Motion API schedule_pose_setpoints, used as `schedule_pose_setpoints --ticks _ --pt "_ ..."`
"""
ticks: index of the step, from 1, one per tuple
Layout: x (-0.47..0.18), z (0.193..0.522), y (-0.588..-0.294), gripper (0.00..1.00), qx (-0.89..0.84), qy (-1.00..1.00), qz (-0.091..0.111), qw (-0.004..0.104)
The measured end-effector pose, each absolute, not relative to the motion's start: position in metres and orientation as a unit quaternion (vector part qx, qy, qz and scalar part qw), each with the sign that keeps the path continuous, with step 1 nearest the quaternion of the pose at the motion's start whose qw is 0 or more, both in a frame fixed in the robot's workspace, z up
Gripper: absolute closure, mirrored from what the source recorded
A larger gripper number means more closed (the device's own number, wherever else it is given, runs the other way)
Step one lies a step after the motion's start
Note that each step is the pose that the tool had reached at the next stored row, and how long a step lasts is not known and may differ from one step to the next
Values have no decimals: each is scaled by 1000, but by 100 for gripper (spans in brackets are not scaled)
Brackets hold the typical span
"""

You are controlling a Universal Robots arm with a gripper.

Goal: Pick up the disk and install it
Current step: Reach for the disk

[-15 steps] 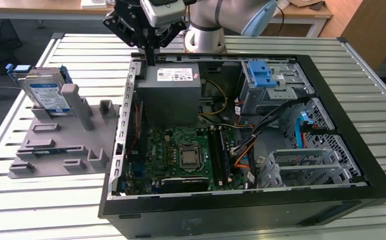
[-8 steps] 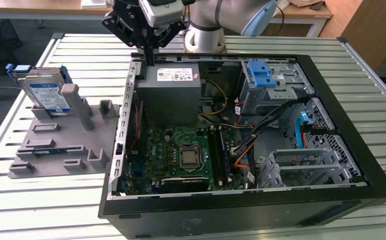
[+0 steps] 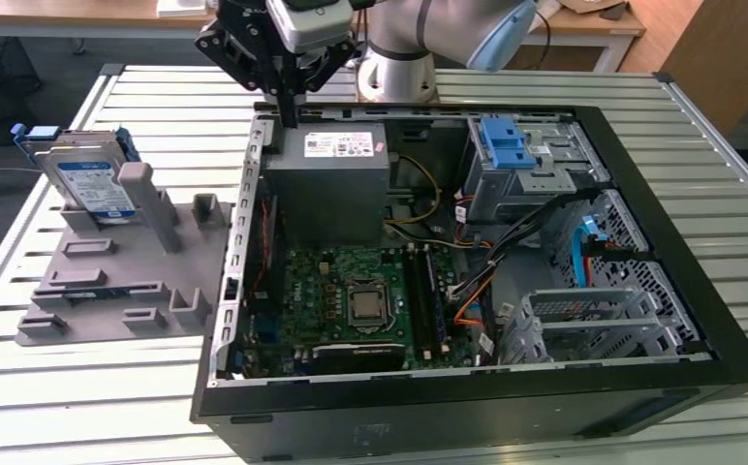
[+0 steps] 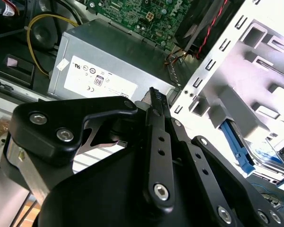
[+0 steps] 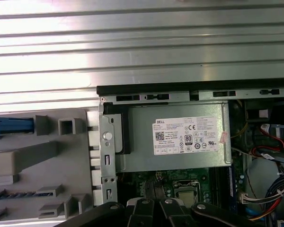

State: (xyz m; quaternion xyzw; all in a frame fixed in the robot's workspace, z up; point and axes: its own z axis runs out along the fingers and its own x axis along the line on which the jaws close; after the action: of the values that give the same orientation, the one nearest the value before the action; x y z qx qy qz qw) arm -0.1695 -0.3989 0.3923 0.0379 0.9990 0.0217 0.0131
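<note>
Exterior view: gripper point(image 3: 289, 118) above the power supply point(image 3: 335, 165) in the open computer case point(image 3: 684, 329), jaws pressed together, holding nothing. Disk point(image 3: 90, 184) well apart toward the exterior view's left, upright in the grey fixture point(image 3: 115, 281). Slatted metal table point(image 3: 516, 82) beneath, wooden desk point(image 3: 594, 24) behind.

Second wrist view: closed fingers point(image 4: 157, 123) over the power supply point(image 4: 99, 61), disk point(image 4: 262, 153) apart in the fixture.

First wrist view: blue carrier edge of the disk point(image 5: 12, 125), with 1 case wall point(image 5: 106, 146) between it and the gripper point(image 5: 154, 208).
</note>
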Motion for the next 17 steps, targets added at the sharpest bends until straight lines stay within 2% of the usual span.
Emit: schedule_pose_setpoints --ticks 17 --pt "-174 392 -399 89 38 999 22 13"
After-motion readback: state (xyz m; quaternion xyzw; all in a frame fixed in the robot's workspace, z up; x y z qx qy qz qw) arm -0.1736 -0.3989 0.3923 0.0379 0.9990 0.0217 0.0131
